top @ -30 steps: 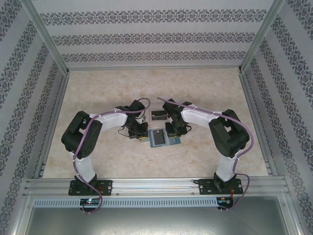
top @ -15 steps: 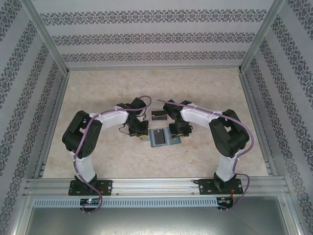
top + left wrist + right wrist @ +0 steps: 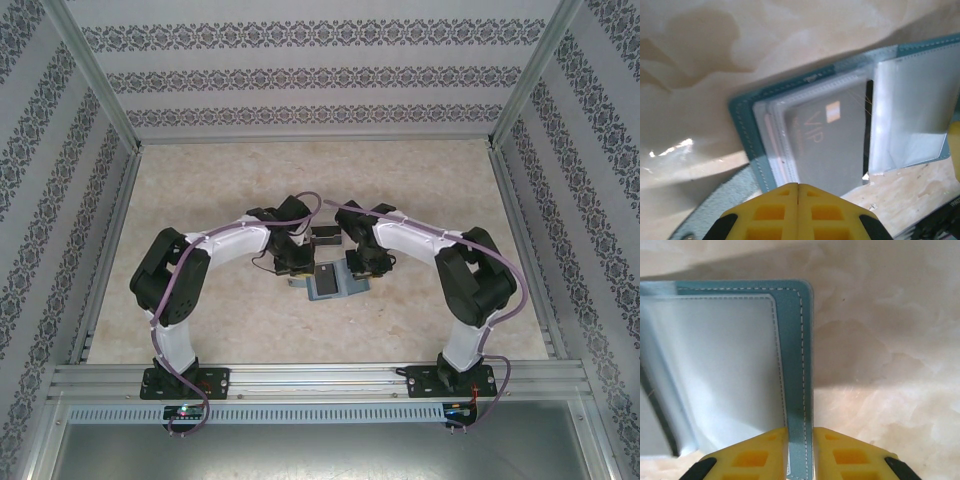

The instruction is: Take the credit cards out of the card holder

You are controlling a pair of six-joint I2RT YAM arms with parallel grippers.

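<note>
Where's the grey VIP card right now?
The grey VIP card sits in a clear sleeve of the open card holder, just beyond the shut left hand in its wrist view; the right hand is part open over the edge of the holder's opposite cover.

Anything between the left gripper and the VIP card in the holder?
Only the clear sleeve of the card holder, covering the grey VIP card. Left gripper sits shut at the card's near edge, nothing else between. Right gripper is part open at the edge of the holder's cover.

L arm (image 3: 222, 246) & R arm (image 3: 412, 238) bent inward; L fingers (image 3: 765, 215) pressed together, R fingers (image 3: 752, 457) part open.
</note>
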